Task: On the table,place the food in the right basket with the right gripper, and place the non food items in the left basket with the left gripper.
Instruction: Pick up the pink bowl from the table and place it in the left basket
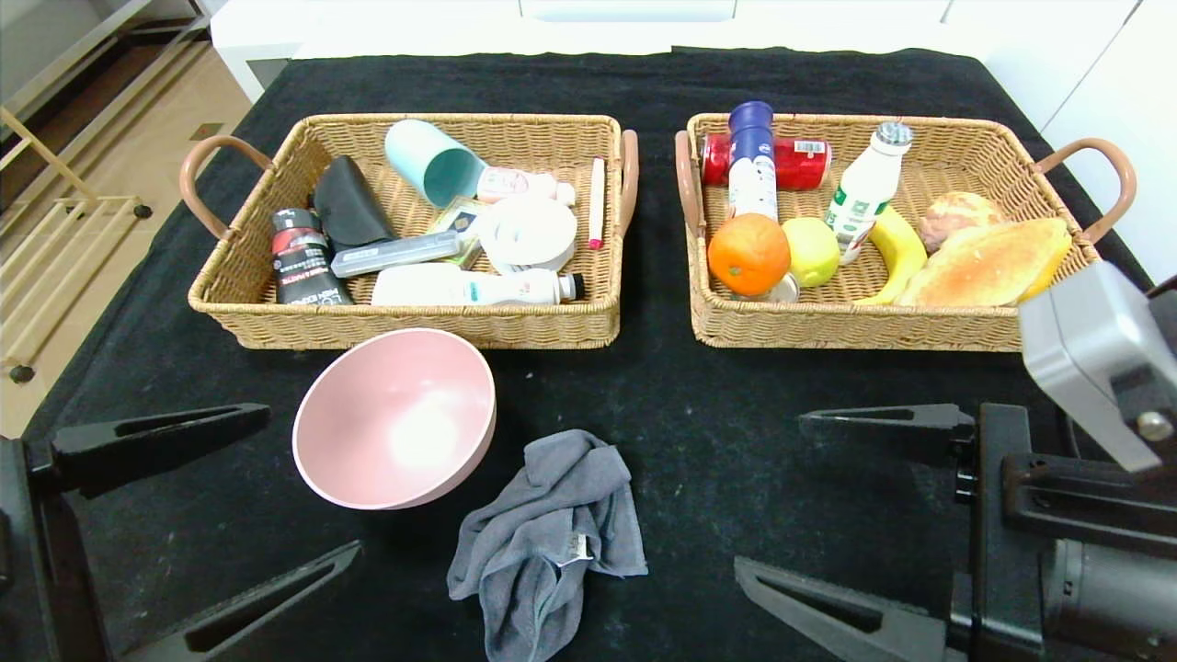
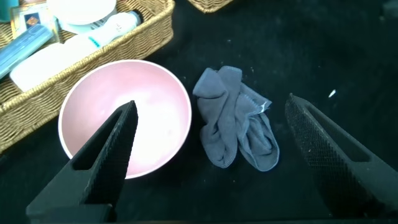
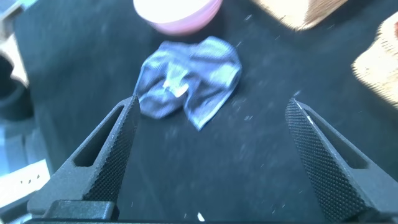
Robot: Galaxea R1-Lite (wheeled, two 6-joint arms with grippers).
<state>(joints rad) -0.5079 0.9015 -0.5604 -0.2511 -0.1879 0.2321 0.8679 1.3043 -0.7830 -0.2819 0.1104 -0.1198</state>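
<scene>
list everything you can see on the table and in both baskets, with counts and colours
table: 1, black cloth, under everything
left basket: 1, tan wicker, far left
right basket: 1, tan wicker, far right
bowl: 1, pale pink, on the cloth before the left basket
cloth: 1, grey, crumpled beside the bowl
teal cup: 1, on its side in the left basket
white bottle: 1, lying along the left basket's front
orange: 1, orange, right basket front
banana: 1, yellow, right basket
croissant: 1, golden, right basket
red can: 1, right basket rear
left gripper: 1, black, open, near left
right gripper: 1, dark grey, open, near right
</scene>
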